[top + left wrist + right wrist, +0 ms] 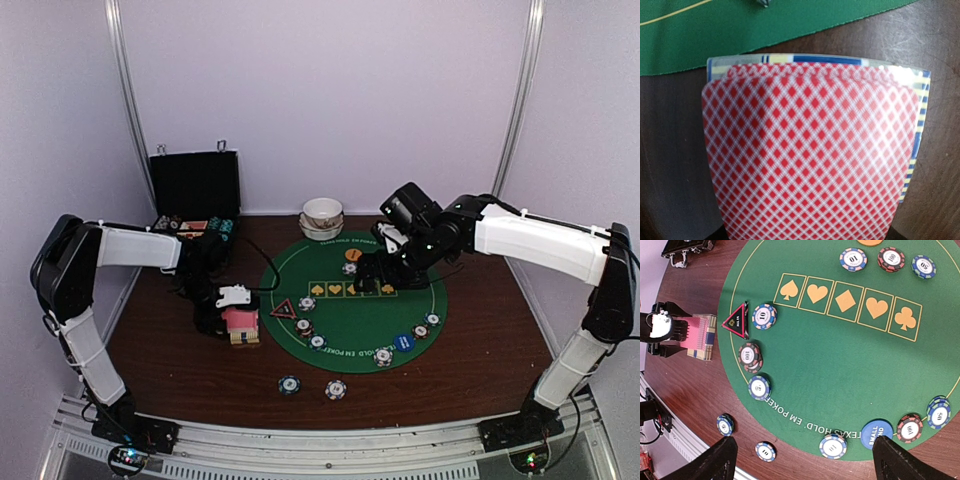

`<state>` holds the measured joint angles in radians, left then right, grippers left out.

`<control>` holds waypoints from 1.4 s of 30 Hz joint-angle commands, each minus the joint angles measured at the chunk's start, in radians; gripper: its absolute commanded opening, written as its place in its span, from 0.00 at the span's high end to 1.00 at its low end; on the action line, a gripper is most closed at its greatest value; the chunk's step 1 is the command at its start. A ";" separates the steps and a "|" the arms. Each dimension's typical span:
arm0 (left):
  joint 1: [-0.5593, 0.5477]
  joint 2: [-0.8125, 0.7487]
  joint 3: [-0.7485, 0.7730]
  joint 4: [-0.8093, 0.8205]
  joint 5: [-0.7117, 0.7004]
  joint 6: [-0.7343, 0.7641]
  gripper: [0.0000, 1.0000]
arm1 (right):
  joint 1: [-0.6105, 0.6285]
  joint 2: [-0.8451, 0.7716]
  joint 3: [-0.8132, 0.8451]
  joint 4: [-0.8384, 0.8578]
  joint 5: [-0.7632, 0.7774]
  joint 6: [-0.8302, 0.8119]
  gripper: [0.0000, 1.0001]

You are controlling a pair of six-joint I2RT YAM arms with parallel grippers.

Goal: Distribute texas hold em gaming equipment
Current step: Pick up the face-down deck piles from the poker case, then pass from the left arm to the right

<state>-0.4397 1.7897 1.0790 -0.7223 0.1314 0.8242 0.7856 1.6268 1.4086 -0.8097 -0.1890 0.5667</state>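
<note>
My left gripper point(232, 312) is shut on a stack of pink-backed playing cards point(240, 325), low over the brown table left of the green mat point(360, 315). In the left wrist view the cards point(810, 150) hide the fingers; a blue-and-yellow striped card box point(920, 115) lies under them. My right gripper point(805, 465) is open and empty above the mat; it also shows in the top view point(380, 283). The red-rimmed triangle marker point(737, 320), blue disc point(876, 432), orange disc point(353, 254) and several chips point(764, 316) lie on the mat. Two chips point(725, 424) point(765, 451) lie off it.
An open black hard case point(195, 190) stands at the back left. Stacked white bowls point(322, 215) sit at the mat's far edge. Three chips point(891, 258) lie beyond the row of printed suit boxes point(845, 300). The table's front edge is a metal rail point(320, 440).
</note>
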 commanded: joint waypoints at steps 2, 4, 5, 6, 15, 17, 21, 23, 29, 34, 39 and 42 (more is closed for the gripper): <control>-0.004 -0.035 0.055 -0.084 0.027 -0.012 1.00 | 0.003 -0.017 -0.007 0.043 -0.033 0.012 0.01; -0.004 -0.048 0.064 -0.099 0.036 -0.013 1.00 | 0.003 -0.016 -0.006 0.047 -0.033 0.018 0.01; -0.004 -0.052 0.069 -0.110 0.038 -0.013 1.00 | 0.002 -0.016 -0.005 0.047 -0.019 0.024 0.01; -0.004 -0.056 0.080 -0.129 0.042 -0.015 1.00 | 0.001 -0.018 -0.007 0.048 -0.009 0.030 0.01; -0.005 -0.102 0.124 -0.179 0.097 -0.038 1.00 | -0.002 -0.028 -0.017 0.116 -0.066 0.051 0.01; -0.009 -0.106 0.144 -0.202 0.112 -0.051 1.00 | -0.003 -0.027 -0.030 0.157 -0.107 0.070 0.01; -0.035 -0.124 0.170 -0.236 0.114 -0.056 1.00 | -0.003 -0.014 -0.065 0.256 -0.201 0.120 0.01; -0.055 -0.139 0.180 -0.248 0.118 -0.062 1.00 | -0.003 -0.002 -0.074 0.304 -0.238 0.145 0.00; -0.088 -0.180 0.232 -0.279 0.142 -0.100 1.00 | -0.002 0.034 -0.030 0.340 -0.253 0.156 0.01; -0.096 -0.192 0.290 -0.301 0.173 -0.134 1.00 | 0.001 0.071 -0.061 0.505 -0.373 0.255 0.01; -0.119 -0.184 0.337 -0.325 0.184 -0.159 1.00 | 0.013 0.151 -0.064 0.720 -0.494 0.393 0.03; -0.129 -0.182 0.349 -0.329 0.187 -0.164 1.00 | 0.031 0.205 -0.016 0.776 -0.521 0.421 0.06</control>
<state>-0.5522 1.6268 1.3872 -1.0286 0.2771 0.6861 0.7933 1.7721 1.3495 -0.1841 -0.6224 0.8989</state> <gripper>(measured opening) 0.670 0.956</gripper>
